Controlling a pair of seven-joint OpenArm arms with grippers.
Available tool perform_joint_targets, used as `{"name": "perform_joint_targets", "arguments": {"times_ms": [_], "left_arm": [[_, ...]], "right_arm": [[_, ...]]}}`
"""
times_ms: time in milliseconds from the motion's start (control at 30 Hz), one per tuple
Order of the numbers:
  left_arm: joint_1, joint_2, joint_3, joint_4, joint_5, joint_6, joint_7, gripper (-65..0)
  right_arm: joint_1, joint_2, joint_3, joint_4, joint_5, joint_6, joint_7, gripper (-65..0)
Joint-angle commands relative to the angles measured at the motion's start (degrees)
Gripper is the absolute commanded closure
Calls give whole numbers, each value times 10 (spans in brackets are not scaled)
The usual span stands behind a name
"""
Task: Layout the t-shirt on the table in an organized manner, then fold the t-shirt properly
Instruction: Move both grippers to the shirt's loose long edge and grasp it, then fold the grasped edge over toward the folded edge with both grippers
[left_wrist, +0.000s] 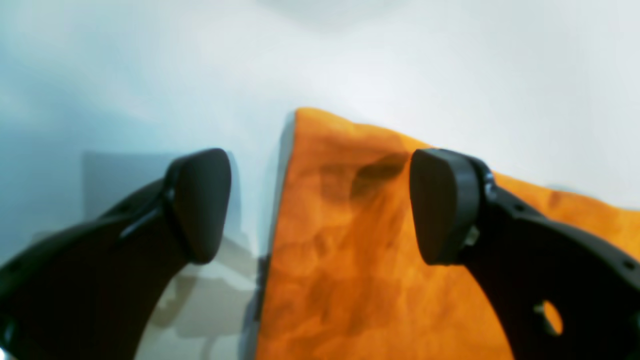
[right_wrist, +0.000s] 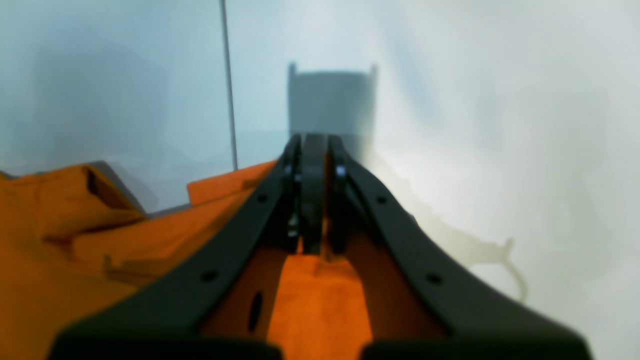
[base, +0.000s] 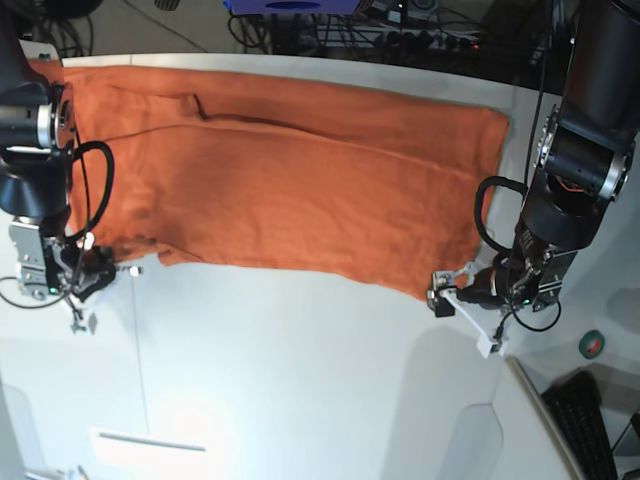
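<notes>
The orange t-shirt (base: 300, 190) lies spread in a long band across the far half of the white table (base: 300, 380). My left gripper (base: 445, 295) is open at the shirt's near right corner. In the left wrist view the left gripper (left_wrist: 320, 205) straddles the shirt's edge (left_wrist: 350, 240), one finger over bare table and one over cloth. My right gripper (base: 100, 272) is at the shirt's near left corner. In the right wrist view the right gripper (right_wrist: 314, 200) is shut, with orange cloth (right_wrist: 320, 300) between its fingers. The neck tag is out of view.
A thin dark seam (right_wrist: 229, 85) crosses the table. The table's curved edge (base: 530, 390) runs at the right, with a green roll (base: 593, 343) and a keyboard (base: 600, 415) beyond it. Cables and gear (base: 400, 25) lie behind the far edge.
</notes>
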Motion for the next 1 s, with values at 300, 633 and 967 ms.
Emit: {"name": "perform_joint_targets", "arguments": {"times_ms": [300, 633, 967], "left_arm": [[5, 2, -1, 2, -5, -4, -63, 0], [41, -30, -1, 66, -5, -4, -62, 0], [94, -69, -2, 178, -6, -1, -61, 0]], "right_arm": [[14, 5, -2, 9, -2, 3, -4, 0], [-71, 9, 1, 143, -3, 0, 13, 0], [-140, 8, 79, 277, -3, 3, 24, 0]]}}
